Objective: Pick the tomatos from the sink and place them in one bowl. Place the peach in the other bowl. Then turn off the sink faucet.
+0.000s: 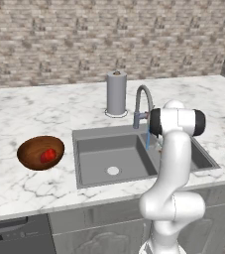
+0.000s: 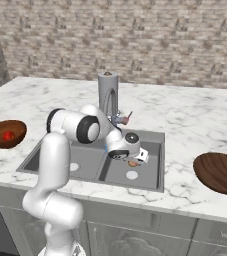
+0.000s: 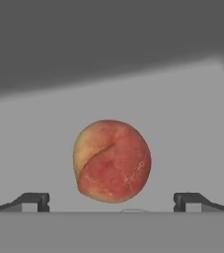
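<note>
peach (image 3: 112, 161) lies on the floor of the right basin of the sink (image 2: 155, 137), and in the hand view it sits centred between the two dark fingertips; the gripper (image 3: 111, 201) hangs just above it with the jaws spread wide and nothing between them yet; in the right base view the hand is low inside that basin, over the fruit; one bowl (image 1: 27, 154) on the counter to the left holds something red, which seems to be tomato; the other bowl (image 2: 220, 172) on the right looks empty; the step in hand is probably the peach pick; the next move calls for a short descent and closing on the fruit; water appears to run from the sink faucet (image 1: 142, 101).
</note>
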Motion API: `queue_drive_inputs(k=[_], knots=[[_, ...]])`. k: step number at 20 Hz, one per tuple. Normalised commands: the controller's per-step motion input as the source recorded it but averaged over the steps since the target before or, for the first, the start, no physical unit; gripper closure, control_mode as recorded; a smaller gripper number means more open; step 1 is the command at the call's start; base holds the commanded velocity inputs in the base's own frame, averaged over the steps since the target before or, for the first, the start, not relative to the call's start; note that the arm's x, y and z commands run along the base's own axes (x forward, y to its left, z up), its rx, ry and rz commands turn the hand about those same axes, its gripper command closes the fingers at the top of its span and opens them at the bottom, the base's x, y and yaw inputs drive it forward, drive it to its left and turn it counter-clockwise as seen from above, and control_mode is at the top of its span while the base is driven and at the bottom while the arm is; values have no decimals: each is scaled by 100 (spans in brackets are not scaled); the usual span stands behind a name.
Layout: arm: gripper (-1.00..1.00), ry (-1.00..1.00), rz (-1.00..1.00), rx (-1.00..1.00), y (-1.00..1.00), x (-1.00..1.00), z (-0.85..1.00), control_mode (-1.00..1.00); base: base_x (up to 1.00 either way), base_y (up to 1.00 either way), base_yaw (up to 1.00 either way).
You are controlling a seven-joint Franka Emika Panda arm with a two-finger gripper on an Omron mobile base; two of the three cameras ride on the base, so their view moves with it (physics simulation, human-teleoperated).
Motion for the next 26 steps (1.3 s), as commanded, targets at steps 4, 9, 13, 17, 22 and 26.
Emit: queue_drive_inputs(k=[4,9,13,17,22,26], knots=[[-100,0,0,0,0,20,-14,-100,0,0,0],[-100,0,0,0,0,19,-15,-100,0,0,0],[-100,-1,0,0,0,26,-18,-100,0,0,0],[-100,-1,0,0,0,28,-16,-100,0,0,0],[100,0,0,0,0,19,-15,-100,0,0,0],[100,0,0,0,0,3,-4,-100,0,0,0]])
